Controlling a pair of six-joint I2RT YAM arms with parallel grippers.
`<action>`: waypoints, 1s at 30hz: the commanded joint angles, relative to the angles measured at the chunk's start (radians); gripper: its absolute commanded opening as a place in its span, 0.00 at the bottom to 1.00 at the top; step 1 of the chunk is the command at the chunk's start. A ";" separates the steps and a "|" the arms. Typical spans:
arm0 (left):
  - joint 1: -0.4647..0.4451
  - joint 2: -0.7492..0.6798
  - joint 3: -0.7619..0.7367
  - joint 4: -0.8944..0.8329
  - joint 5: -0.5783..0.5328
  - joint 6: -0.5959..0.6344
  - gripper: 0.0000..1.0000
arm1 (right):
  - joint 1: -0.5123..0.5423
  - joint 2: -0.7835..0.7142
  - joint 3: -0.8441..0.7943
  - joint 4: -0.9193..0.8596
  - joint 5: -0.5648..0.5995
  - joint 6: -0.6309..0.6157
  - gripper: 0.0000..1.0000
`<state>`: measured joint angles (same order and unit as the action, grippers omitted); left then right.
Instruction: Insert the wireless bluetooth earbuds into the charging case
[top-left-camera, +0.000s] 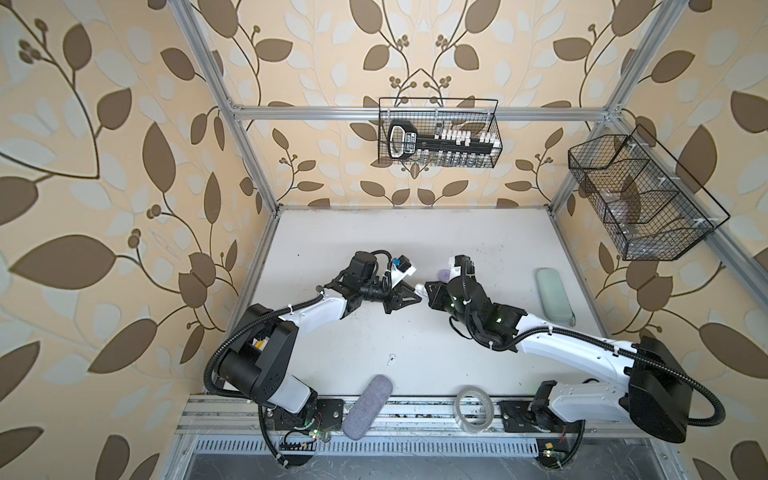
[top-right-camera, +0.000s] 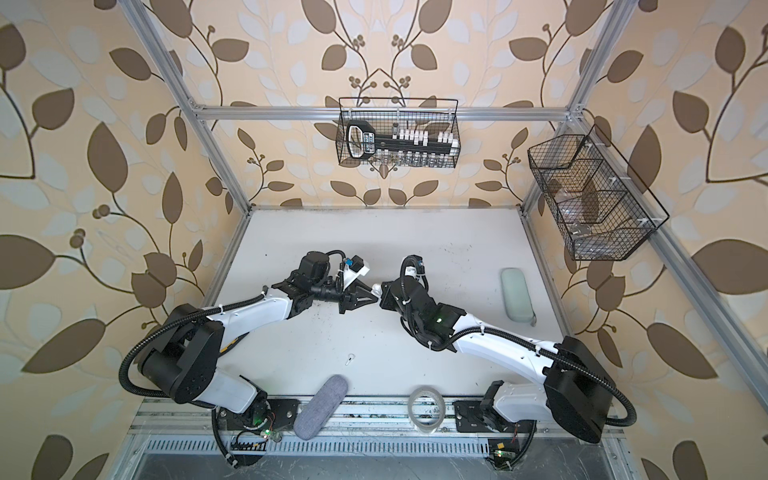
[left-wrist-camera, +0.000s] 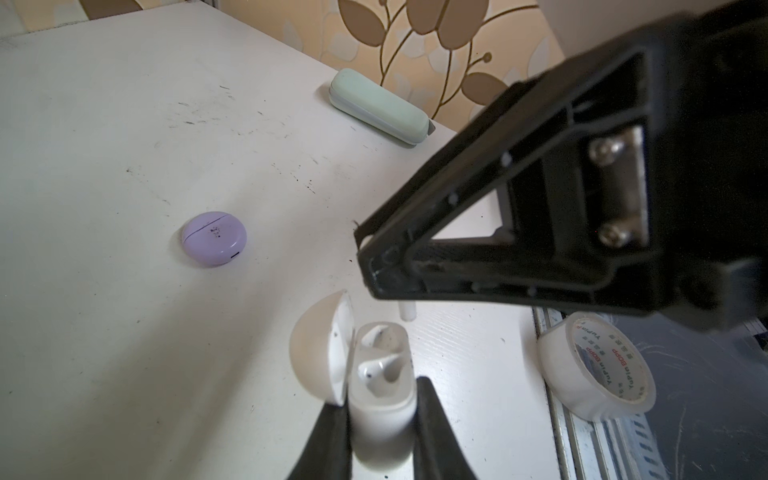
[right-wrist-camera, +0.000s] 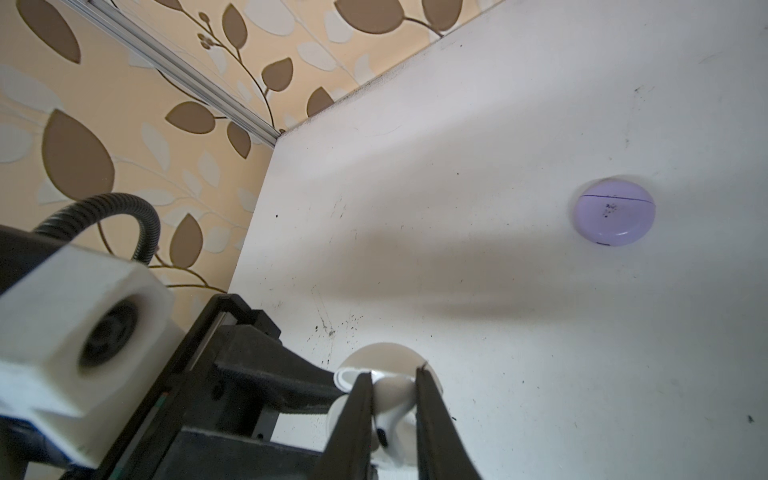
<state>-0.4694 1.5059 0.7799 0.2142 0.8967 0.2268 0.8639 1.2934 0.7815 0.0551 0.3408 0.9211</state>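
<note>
Centrally in both top views, left pincer (left-wrist-camera: 380, 397) clamps the open white case (left-wrist-camera: 320, 353), no earbud inside; right pincer (right-wrist-camera: 394, 374) pinches a white earbud (right-wrist-camera: 388, 419) close by; loose earbud (top-left-camera: 391, 360) lies lower on the surface (top-left-camera: 374, 232).

Tabletop (top-left-camera: 374, 232): off-white, peppered with dark scuffs and specks.

Wallpaper (top-left-camera: 104, 166) around the tabletop: peach-cream ground, big brown leaves, pale grey-white leaves, thin dark stems with berry clusters.

Round closed case (left-wrist-camera: 214, 239), mid-tabletop: lilac, with one dark seam line and a few tiny dark marks.

Open charging case (left-wrist-camera: 382, 419): plain white, inside and out.

Earbud (right-wrist-camera: 392, 415) between the black fingers of the right pincer (right-wrist-camera: 394, 372): white. Loose earbud (top-left-camera: 391, 360) toward the tabletop's front: white too.

Left pincer (left-wrist-camera: 378, 392): black.

Long case (top-left-camera: 554, 295) by the tabletop's right edge: mint green.

Fabric case (top-left-camera: 368, 405) at its front edge: heathered grey.

Tape roll (left-wrist-camera: 557, 365): milky clear, with red lettering inside.

Wire basket (top-left-camera: 436, 99) and side basket (top-left-camera: 665, 245): black.

Left arm (top-left-camera: 316, 309) and right arm (top-left-camera: 561, 345): white shells, black joints.
</note>
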 joint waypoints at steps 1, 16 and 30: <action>0.008 -0.042 -0.008 0.042 0.004 -0.009 0.11 | 0.006 0.007 -0.004 0.022 0.030 0.024 0.19; 0.011 -0.048 -0.007 0.047 0.004 -0.020 0.11 | 0.015 0.056 0.007 0.044 0.038 0.028 0.19; 0.015 -0.048 -0.014 0.062 -0.002 -0.030 0.11 | 0.020 0.058 0.004 0.063 0.036 0.036 0.19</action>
<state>-0.4648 1.4967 0.7723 0.2379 0.8841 0.2016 0.8757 1.3426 0.7815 0.1020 0.3599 0.9424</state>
